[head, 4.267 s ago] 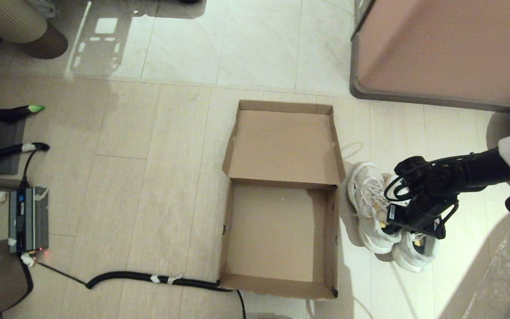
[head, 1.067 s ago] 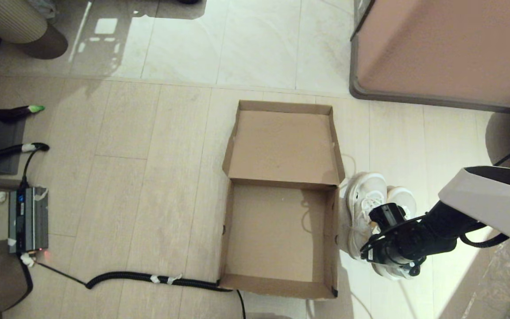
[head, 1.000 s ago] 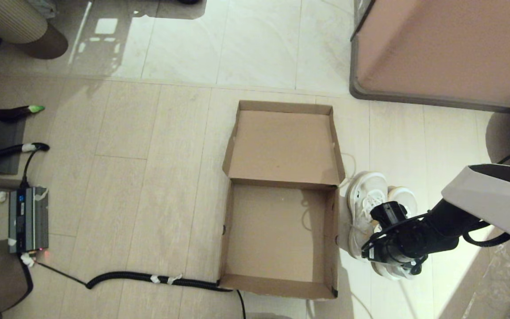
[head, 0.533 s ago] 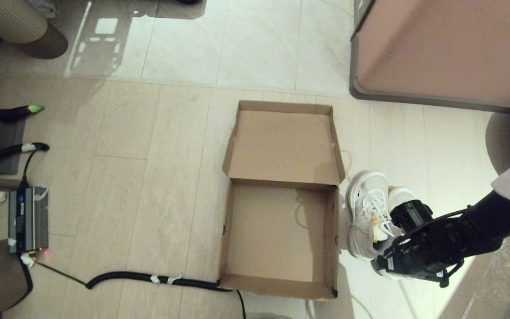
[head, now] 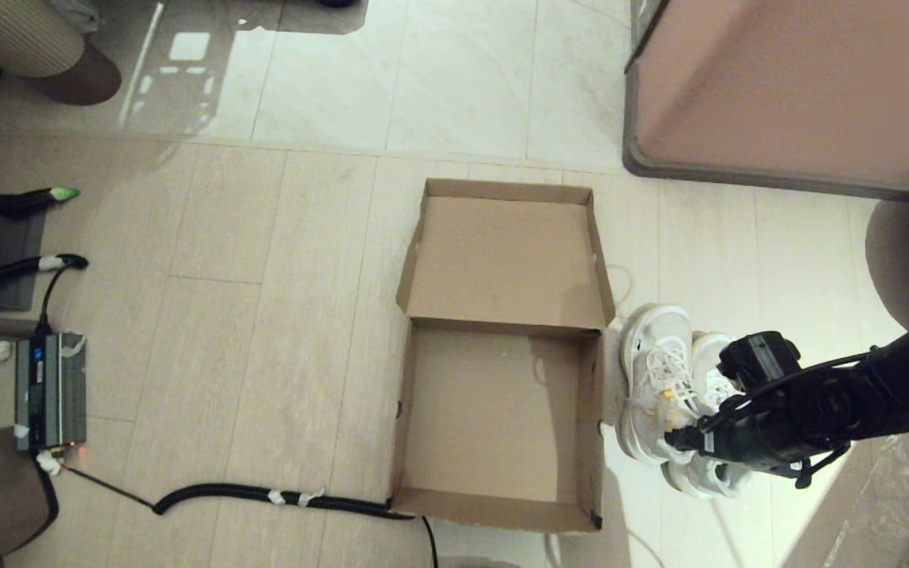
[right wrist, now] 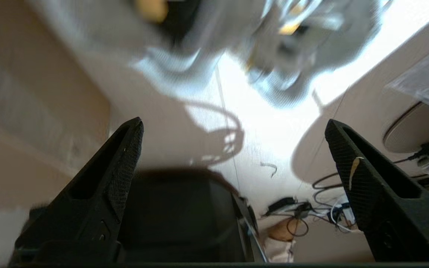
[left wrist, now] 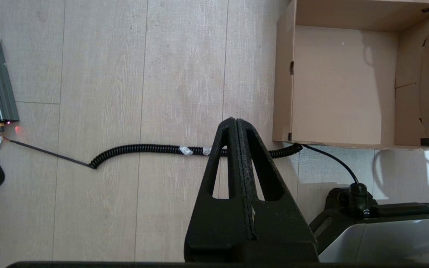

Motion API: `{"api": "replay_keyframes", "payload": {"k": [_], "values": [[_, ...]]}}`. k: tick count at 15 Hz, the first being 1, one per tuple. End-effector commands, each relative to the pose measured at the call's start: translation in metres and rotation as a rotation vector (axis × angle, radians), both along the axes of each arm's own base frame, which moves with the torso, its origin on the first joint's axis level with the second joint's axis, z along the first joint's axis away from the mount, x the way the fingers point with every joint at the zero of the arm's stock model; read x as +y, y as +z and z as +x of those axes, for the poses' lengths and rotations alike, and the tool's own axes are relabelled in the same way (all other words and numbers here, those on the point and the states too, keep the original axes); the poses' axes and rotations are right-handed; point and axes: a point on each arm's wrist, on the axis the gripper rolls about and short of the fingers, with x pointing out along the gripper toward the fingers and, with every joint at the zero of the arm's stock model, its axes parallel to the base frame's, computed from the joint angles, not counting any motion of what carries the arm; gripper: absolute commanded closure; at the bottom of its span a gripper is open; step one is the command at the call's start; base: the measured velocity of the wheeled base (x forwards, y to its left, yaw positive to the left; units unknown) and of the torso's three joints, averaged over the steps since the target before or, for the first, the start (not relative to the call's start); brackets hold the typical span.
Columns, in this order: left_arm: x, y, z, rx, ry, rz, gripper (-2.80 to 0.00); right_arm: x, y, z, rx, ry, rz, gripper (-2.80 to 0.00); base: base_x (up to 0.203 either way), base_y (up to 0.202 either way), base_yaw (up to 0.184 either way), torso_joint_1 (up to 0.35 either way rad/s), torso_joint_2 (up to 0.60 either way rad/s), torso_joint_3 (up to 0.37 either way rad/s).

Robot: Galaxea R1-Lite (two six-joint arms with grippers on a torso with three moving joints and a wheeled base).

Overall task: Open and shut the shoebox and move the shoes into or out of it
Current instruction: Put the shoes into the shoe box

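Note:
The brown cardboard shoebox (head: pixel 590 426) lies open on the floor, nothing inside it, its lid (head: pixel 506 260) flipped back flat behind it. The same box (left wrist: pixel 282 74) shows in the left wrist view. The two white mesh shoes (head: pixel 656 371) stand side by side on the floor just right of the box, toes pointing away from me. My right gripper (head: pixel 683 440) hangs over their heel ends, open, with nothing between its fingers; in its wrist view (right wrist: pixel 233 124) the shoes (right wrist: pixel 292 56) are blurred beyond the tips. My left gripper (left wrist: pixel 235 121) is parked, shut, above a coiled cable.
A large pinkish-brown cabinet (head: pixel 794 87) stands at the back right. A black coiled cable (head: pixel 265 495) runs from a grey device (head: pixel 48 390) to the box's near corner. A clear plastic sheet (head: pixel 896 505) lies at the lower right.
My right arm has swung its wrist out to the right, away from the box, while the gripper end stays over the shoes' heels. The box and left arm have not moved.

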Motion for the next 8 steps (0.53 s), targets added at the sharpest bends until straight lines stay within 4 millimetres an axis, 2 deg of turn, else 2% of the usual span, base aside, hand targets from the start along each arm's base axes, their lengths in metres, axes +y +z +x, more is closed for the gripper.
{"api": "replay_keyframes", "payload": {"k": [1, 8], "values": [[0.0, 0.0, 0.0, 0.0, 0.0, 0.0, 0.0, -0.01, -0.01, 0.011, 0.013, -0.034, -0.002, -2.8, 0.0, 0.0, 0.0, 0.0, 0.0, 0.0], [0.0, 0.0, 0.0, 0.0, 0.0, 0.0, 0.0, -0.013, -0.054, 0.044, 0.073, -0.069, -0.057, -2.8, 0.0, 0.0, 0.0, 0.0, 0.0, 0.0]]}}
